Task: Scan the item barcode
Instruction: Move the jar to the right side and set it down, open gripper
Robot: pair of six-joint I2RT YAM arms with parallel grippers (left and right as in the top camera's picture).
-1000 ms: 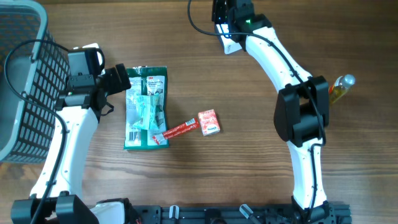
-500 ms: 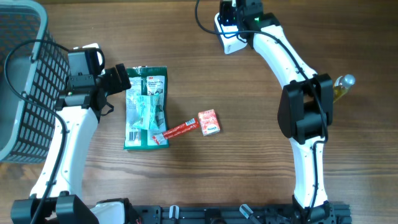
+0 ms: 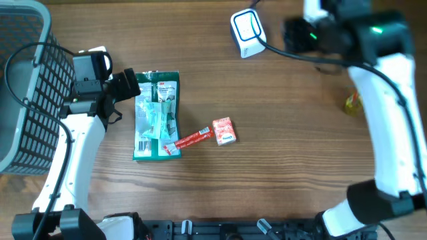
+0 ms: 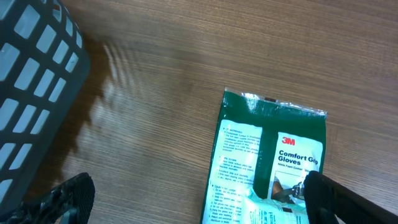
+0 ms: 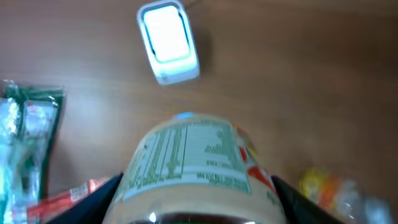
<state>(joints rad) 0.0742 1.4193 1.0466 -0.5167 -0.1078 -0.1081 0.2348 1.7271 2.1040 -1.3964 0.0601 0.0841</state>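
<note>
Overhead: the scanner [image 3: 247, 32] lies on the surface [image 3: 280, 167] near the far edge, window up, so that an item can be presented above it. The right arm [image 3: 387, 80] is blurred, and its fingers and load cannot be made out here. The left fingers [image 3: 129, 81] stand wide and empty just beside the glove pack [image 3: 157, 113], well apart from the scanner. A red stick [image 3: 190, 139], a red box [image 3: 224, 131] and a yellow bottle [image 3: 352, 102] lie loose. The basket [image 3: 27, 87] at the left is cut off by the frame.

Left wrist: the fingers sit at the bottom corners, with only bare wood and the top of the pack between them.

Right wrist: the right fingers [image 5: 93, 202] grip what appears to be a jar [image 5: 189, 165], one on each side. It is held above the surface, short of the scanner, with its printed panel toward the camera. The print is too blurred to locate a barcode. The jar's lower part is out of frame.
</note>
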